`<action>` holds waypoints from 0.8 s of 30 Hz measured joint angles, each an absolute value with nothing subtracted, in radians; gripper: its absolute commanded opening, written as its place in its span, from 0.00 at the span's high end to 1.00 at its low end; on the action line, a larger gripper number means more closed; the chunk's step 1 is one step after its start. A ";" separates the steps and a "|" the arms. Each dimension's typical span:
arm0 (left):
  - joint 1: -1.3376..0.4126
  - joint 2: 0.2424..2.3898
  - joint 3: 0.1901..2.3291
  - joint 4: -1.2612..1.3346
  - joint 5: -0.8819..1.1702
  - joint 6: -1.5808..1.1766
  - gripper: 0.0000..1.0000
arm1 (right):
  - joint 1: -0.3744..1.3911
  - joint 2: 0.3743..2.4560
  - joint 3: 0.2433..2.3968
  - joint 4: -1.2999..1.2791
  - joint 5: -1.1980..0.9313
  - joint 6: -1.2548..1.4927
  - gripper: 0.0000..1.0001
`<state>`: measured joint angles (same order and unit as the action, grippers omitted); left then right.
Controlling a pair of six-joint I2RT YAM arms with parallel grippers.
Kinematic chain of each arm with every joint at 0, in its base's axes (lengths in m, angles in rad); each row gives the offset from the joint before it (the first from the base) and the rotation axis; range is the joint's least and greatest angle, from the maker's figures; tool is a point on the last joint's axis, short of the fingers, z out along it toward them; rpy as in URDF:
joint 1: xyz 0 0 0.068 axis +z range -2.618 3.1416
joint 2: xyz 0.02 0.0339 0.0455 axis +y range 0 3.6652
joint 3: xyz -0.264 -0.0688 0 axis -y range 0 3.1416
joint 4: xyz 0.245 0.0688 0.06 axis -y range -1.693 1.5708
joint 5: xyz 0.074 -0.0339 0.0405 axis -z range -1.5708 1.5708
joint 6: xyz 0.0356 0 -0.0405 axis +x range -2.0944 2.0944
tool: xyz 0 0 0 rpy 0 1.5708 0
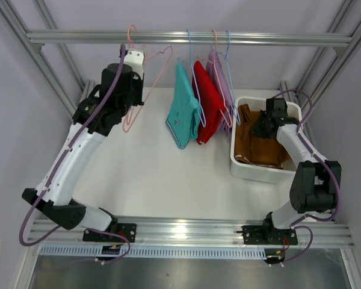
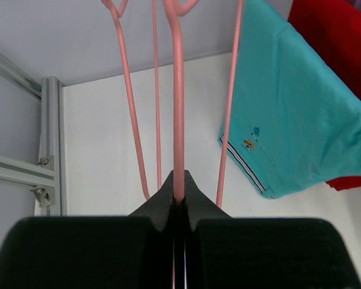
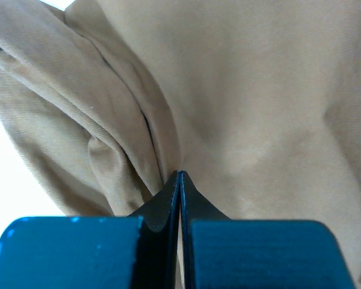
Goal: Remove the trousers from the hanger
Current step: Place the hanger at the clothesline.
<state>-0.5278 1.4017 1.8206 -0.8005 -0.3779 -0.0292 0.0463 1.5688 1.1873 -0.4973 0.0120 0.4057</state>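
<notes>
Teal trousers, red trousers and lavender trousers hang on wire hangers from the rail. The teal pair and the red pair also show in the left wrist view. My left gripper is up by the rail, shut on the wire of a bare pink hanger. Brown trousers lie in the white bin. My right gripper is down in the bin, shut with its tips on a fold of the brown cloth. Yellow trousers are not in view.
The metal frame posts stand at both sides and the back. The rail crosses above the table's far part. Blue and pink hanger hooks crowd the rail's middle. The white bin takes up the right side of the table.
</notes>
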 measured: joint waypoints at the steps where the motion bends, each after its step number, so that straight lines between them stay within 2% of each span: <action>1: -0.530 1.422 1.837 -0.807 -0.397 -0.020 0.99 | 0.046 1.569 1.186 -0.493 0.008 0.406 1.00; 15: -0.533 1.614 2.109 -0.866 -0.500 0.052 1.00 | 0.046 1.569 1.169 -0.453 -0.028 0.405 1.00; 24: -0.528 1.742 2.147 -0.876 -0.530 0.060 1.00 | 0.046 1.569 1.159 -0.437 -0.037 0.398 1.00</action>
